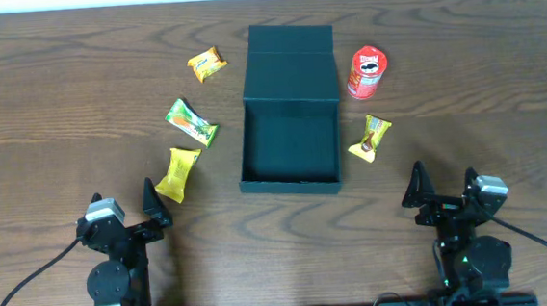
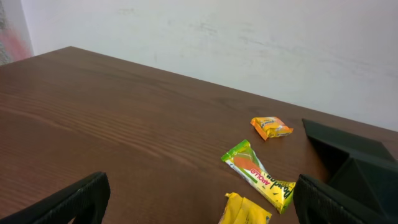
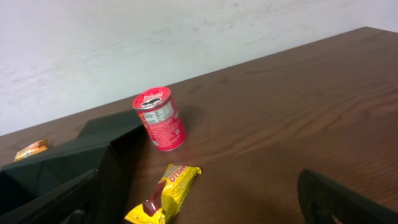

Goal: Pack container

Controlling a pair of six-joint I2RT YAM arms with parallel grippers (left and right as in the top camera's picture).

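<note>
The dark teal container (image 1: 289,144) lies open at the table's middle, its flap lid (image 1: 289,60) folded back; it shows in the left wrist view (image 2: 357,168) and right wrist view (image 3: 62,162). Left of it lie an orange packet (image 1: 206,64) (image 2: 270,127), a green packet (image 1: 191,122) (image 2: 257,172) and a yellow packet (image 1: 178,174) (image 2: 245,210). Right of it lie a yellow-and-red packet (image 1: 370,138) (image 3: 166,193) and a red can (image 1: 366,72) (image 3: 160,119). My left gripper (image 1: 123,207) (image 2: 199,202) and right gripper (image 1: 445,184) (image 3: 205,202) are open and empty near the front edge.
A white wall stands behind the table's far edge. Bare wood lies between the grippers and the container. Black cables run from both arm bases at the front.
</note>
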